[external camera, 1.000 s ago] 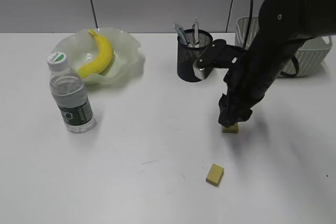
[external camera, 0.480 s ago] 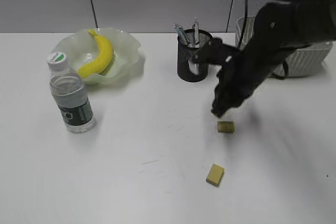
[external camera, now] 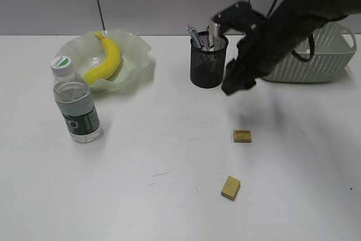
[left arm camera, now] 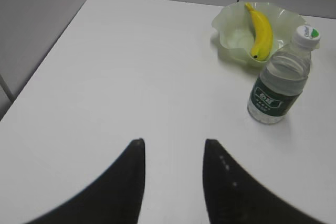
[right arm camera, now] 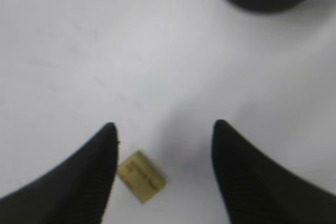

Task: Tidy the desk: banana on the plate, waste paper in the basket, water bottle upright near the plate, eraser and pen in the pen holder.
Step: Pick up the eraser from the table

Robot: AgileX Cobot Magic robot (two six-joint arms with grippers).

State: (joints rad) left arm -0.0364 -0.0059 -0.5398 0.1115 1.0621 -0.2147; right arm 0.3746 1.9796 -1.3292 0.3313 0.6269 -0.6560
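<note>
Near the pen holder (external camera: 208,60), right gripper (external camera: 232,86) hangs empty, jaws wide apart.

Banana (external camera: 107,59) lies in the plate (external camera: 141,55), water bottle (external camera: 76,105) stands upright beside it, pens are in the holder. Two erasers (external camera: 242,136) (external camera: 230,187) remain on the table (external camera: 141,196). Left gripper (left arm camera: 173,171) is spread, holding nothing. Basket (external camera: 333,55) contents are hidden; possibly the waste paper is inside.
</note>
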